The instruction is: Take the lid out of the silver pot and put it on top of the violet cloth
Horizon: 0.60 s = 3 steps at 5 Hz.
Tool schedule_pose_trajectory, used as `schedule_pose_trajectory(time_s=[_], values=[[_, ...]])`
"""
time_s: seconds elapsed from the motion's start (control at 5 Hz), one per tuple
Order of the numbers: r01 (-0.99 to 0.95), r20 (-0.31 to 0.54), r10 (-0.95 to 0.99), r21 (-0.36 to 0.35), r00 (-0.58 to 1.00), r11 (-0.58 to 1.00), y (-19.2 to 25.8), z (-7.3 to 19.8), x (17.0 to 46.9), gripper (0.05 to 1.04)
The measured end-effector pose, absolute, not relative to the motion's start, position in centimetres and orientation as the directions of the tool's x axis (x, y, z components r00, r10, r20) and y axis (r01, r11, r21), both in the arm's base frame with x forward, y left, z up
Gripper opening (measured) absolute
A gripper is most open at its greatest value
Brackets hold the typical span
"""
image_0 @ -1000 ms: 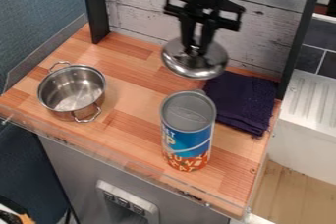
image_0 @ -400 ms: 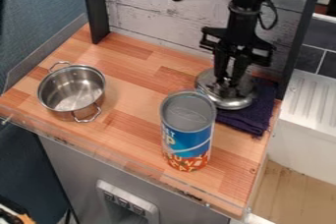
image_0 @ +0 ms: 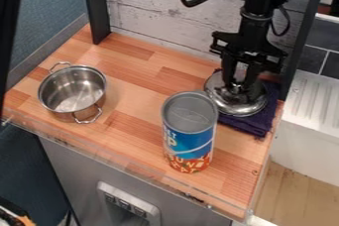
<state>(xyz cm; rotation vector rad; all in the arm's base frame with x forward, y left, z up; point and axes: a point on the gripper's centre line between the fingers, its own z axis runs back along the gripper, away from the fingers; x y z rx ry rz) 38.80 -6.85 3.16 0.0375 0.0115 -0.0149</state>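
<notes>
The placing step looks to be in hand: the lid (image_0: pixel 240 103) is out of the silver pot (image_0: pixel 71 91) and over the violet cloth (image_0: pixel 246 124), in the upper part at about 2 o'clock, though I can't tell if it bears fully on the fabric. The hand (image_0: pixel 239 84) is narrow, pinching the lid's knob. Next, I'd settle the lid level, let go of the knob, then lift straight up. Cloth shows past the lid at 3 and 5 o'clock, so a slight nudge towards 4 would probably seat it better. The tall can (image_0: pixel 190 136) stands near at 7 o'clock from the lid, the dark post (image_0: pixel 306 36) rises at 1, and the boarded wall (image_0: pixel 159 14) backs the table (image_0: pixel 142 91). The wood towards 9 o'clock, before the pot, offers the easier swing.
</notes>
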Motion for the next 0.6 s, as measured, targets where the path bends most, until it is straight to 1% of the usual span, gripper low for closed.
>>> schedule_pose_trajectory(time_s=[0.2, 0.4, 0.6], values=[[0.0, -0.009, 0.0, 0.068, 1.0, 0.998, -6.6, 4.9, 38.3, 0.929], [-0.019, 0.03, 0.016, 0.084, 0.999, 0.996, -6.3, 7.6, 37.0, 1.004], [-0.035, 0.061, 0.029, 0.088, 0.998, 0.995, -5.8, 9.1, 35.5, 1.0]])
